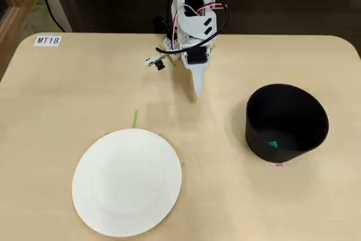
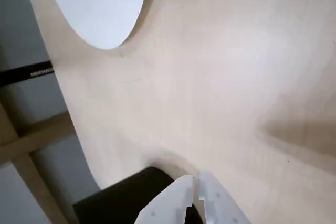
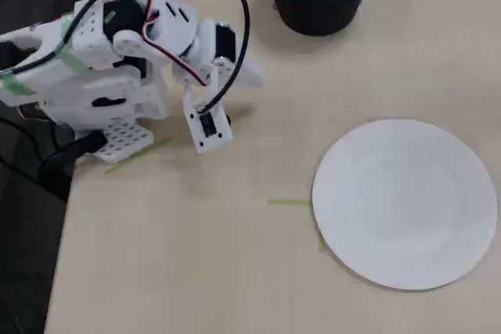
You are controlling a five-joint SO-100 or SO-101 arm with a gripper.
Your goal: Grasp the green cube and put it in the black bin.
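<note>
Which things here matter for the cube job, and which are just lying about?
Job things: green cube, lying inside the black bin; gripper, empty, jaws together.

Lying about: white plate, bare; green tape strip; MT18 label.

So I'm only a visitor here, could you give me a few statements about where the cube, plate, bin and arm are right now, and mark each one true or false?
1. The green cube lies inside the black bin. True.
2. The white plate has the cube on it. False: the plate is bare.
3. The gripper is holding the cube. False: its jaws look closed on nothing, above bare table.
4. A thin green tape strip sits at the plate's edge. True.
5. In a fixed view, the bin is tipped on its side. False: it stands upright.
</note>
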